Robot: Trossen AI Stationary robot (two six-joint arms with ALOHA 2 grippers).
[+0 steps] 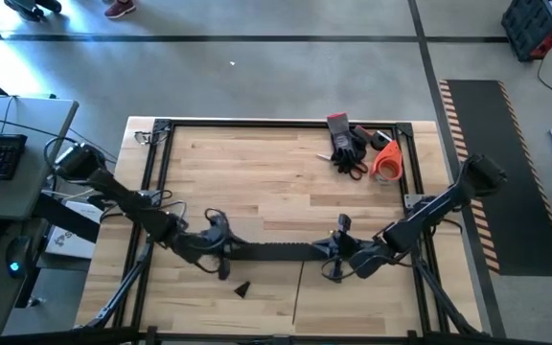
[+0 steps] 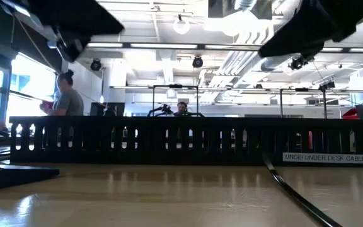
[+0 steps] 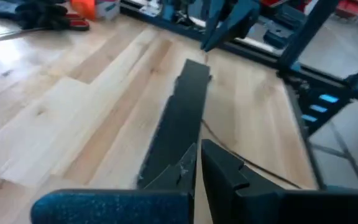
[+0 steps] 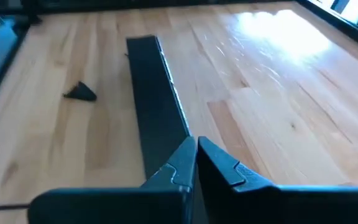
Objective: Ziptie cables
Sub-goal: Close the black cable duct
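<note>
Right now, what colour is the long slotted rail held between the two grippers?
Black. The slotted rail shows best in the low view, its comb teeth standing dark against the room.

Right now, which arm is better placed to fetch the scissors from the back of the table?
Right, most likely. The right gripper sits at the right end of the black rail, almost straight in front of the scissors. The left gripper is at the rail's other end, so it has a longer diagonal reach.

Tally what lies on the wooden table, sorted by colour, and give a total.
Black: at least 4 – long black comb-toothed slotted rail, small dark wedge-shaped scrap, black glove-like bundle, thin black cable
Orange: 1 – orange roll-shaped object
Red: 1 – red-handled tool
Total: at least 6
</note>
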